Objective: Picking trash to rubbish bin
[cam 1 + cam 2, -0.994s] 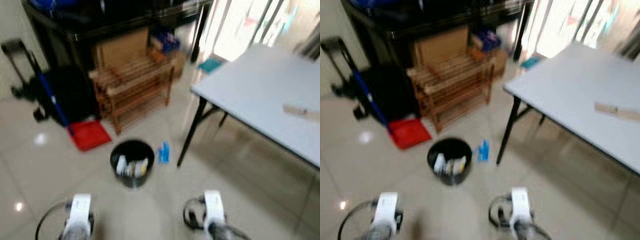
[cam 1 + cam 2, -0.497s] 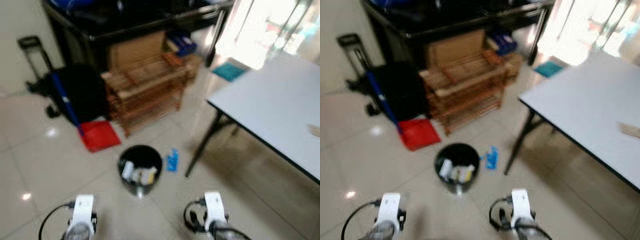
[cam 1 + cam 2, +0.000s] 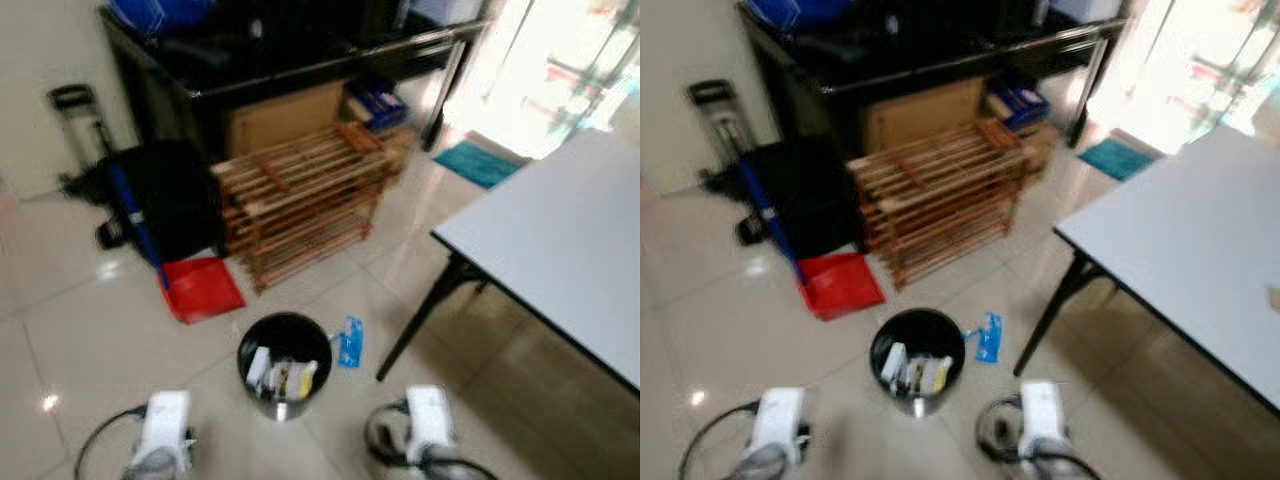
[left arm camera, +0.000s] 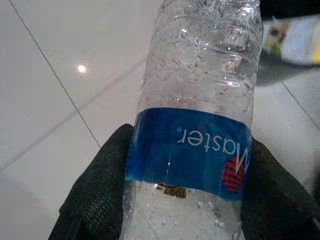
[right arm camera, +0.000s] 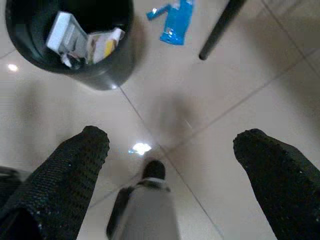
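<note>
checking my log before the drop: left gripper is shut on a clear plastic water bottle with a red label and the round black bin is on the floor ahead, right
Not quite: the label is blue, not red. The left wrist view shows the left gripper shut on the clear plastic water bottle, whose band is blue with only a small red mark on it. The rest holds: the round black bin stands on the tiled floor ahead, already holding some trash.

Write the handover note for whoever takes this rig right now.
Left hand: shut on a clear plastic water bottle with a blue label.
Right hand: open, holding nothing, over the floor near the bin.
Black rubbish bin stands on the tiles ahead, already holding some trash.
A blue wrapper lies on the floor beside it, near the table leg.
Left to do: drop the bottle in, then probably fetch the wrapper.
</note>
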### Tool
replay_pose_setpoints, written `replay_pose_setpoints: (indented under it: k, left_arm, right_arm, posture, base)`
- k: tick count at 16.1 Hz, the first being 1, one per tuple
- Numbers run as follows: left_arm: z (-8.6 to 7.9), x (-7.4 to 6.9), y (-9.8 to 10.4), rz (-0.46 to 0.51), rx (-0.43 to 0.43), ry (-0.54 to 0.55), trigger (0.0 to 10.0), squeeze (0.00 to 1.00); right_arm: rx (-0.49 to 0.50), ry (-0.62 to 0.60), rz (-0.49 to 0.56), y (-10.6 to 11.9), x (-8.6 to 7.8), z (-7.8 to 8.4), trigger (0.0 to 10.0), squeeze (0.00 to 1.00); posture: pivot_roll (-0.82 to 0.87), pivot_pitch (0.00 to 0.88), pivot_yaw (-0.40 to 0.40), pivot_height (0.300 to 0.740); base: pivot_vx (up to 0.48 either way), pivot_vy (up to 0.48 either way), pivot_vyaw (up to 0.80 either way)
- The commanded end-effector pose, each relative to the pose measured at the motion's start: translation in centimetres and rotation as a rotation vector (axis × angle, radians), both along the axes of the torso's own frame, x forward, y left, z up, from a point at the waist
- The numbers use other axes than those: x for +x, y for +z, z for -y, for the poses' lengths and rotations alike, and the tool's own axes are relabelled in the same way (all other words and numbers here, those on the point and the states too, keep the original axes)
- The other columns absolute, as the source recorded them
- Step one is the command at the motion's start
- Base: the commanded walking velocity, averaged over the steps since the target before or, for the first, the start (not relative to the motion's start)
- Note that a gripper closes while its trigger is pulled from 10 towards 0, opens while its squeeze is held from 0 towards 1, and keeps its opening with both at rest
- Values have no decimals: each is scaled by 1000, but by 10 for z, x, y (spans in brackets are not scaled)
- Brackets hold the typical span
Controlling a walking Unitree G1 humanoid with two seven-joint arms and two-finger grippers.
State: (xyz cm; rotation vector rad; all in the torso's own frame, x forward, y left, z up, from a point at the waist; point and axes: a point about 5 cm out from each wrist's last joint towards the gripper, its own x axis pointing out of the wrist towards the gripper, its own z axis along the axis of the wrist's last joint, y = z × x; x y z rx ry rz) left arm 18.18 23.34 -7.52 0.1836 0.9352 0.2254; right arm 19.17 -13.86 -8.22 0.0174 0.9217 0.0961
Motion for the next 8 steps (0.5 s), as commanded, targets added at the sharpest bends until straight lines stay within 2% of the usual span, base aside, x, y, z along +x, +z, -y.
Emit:
replay_pose_setpoints:
  k: [1, 5, 8]
  left_arm:
    - [12, 2, -2, 0, -26, -15, 10000, 0]
    - [12, 2, -2, -1, -25, -19, 10000, 0]
    - [12, 2, -2, -1, -26, -21, 10000, 0]
  right_arm:
    - [-35, -21, -2, -1, -2, 17, 10000, 0]
    - [-49, 10, 1, -1, -2, 16, 10000, 0]
    - [-44, 2, 0, -1, -2, 15, 10000, 0]
  posture:
    - [31, 46, -51, 740]
    - [32, 41, -52, 740]
    - [31, 52, -52, 740]
  base:
    - [319, 0, 0]
    - [319, 0, 0]
    - [316, 0, 479]
